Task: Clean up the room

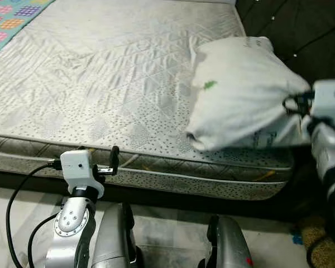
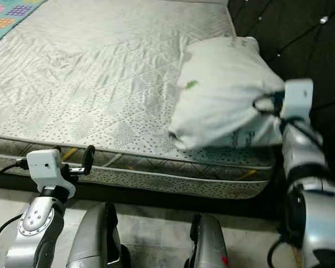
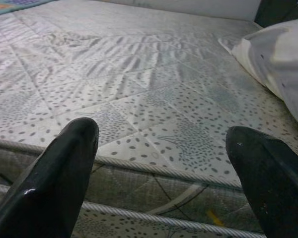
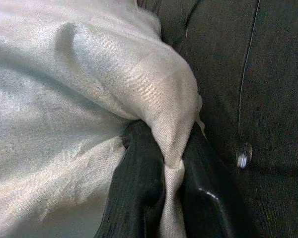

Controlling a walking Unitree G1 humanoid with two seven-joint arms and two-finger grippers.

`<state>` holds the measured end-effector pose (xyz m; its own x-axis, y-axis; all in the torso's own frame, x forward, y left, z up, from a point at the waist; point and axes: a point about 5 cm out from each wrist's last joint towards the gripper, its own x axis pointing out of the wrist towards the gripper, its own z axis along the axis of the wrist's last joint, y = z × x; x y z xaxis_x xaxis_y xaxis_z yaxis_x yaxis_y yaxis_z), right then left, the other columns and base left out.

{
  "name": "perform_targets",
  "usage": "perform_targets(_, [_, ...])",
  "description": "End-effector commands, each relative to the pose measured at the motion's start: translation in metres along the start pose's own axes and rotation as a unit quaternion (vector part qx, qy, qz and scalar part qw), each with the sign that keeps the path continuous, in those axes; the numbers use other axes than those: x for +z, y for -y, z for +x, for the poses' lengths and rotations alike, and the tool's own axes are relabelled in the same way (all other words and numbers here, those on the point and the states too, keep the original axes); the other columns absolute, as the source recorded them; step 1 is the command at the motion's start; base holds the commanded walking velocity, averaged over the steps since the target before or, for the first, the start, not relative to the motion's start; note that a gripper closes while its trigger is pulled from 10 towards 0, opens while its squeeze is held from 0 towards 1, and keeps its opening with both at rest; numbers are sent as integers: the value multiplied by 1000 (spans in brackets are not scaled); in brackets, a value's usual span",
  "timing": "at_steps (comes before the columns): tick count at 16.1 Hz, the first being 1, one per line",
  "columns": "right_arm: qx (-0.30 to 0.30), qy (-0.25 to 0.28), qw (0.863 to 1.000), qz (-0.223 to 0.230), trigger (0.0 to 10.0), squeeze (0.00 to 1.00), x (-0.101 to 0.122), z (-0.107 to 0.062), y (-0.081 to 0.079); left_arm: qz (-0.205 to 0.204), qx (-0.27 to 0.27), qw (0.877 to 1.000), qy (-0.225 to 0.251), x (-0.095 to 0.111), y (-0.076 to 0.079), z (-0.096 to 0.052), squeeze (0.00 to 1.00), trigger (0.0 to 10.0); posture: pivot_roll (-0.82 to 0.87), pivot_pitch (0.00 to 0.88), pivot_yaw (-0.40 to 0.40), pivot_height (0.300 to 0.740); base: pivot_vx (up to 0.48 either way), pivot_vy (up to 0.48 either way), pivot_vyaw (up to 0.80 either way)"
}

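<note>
Right wrist view: right claw (image 4: 171,198) pinches pillow (image 1: 240,92) corner; pillow lies lengthwise up the mattress (image 1: 100,84).

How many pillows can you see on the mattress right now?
1. The white pillow lies at the mattress's right front corner, its corner pinched in the right gripper. The frame cuts off the far end of the bed, so others may be hidden.

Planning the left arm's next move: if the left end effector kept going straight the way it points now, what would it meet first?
Most likely the mattress: the open left end effector looks just over its near edge along the quilted top. The pillow lies off to one side, probably outside that line, though depth is hard to judge.
</note>
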<state>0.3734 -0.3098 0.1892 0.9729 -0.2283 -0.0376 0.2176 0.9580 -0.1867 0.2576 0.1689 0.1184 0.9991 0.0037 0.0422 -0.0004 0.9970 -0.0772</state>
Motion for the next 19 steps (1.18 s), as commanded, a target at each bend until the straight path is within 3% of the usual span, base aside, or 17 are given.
perform_targets(1, [-41, 48, 998, 26, 0, 0, 8, -5, 22, 6, 1, 1000, -7, -4, -3, -3, 0, 10000, 52, 100, -16, 543, 0, 0, 0])
perform_targets(4, [-62, 21, 996, 58, 0, 0, -47, -28, 25, 10, -3, 1000, -12, -5, -5, -4, 0, 10000, 46, 104, 0, 543, 0, 0, 0])
perform_targets(5, [-61, 22, 996, 61, 0, 0, -53, -32, 23, 11, -5, 1000, -13, -5, -5, -4, 0, 10000, 42, 105, 4, 543, 0, 0, 0])
perform_targets(7, [-41, 30, 996, 72, 0, 0, -65, -38, 0, 11, -13, 1000, -15, -6, -2, -1, 0, 10000, 30, 106, 17, 543, 0, 0, 0])
perform_targets(11, [3, 45, 996, 78, 0, 0, -56, -31, -27, 11, -17, 1000, -13, -5, 0, 1, 0, 10000, 30, 103, 19, 543, 0, 0, 0])
perform_targets(13, [49, 49, 995, 79, 0, 0, -38, -19, -37, 13, -17, 1000, -12, -5, -1, 2, 0, 10000, 39, 97, 22, 543, 0, 0, 0])
perform_targets(16, [25, 56, 995, 77, 0, 0, 0, -3, -14, 17, -10, 1000, -6, -2, -4, 1, 0, 10000, 63, 89, 10, 543, 0, 0, 0])
perform_targets(17, [2, 71, 995, 74, 0, 0, 17, 0, 1, 18, -1, 1000, -5, -2, -8, 0, 0, 10000, 63, 89, 10, 543, 0, 0, 0])
perform_targets(19, [-25, 75, 995, 63, 0, 0, 25, -1, 21, 18, 4, 1000, -6, -3, -9, -3, 0, 10000, 68, 85, -1, 543, 0, 0, 0])
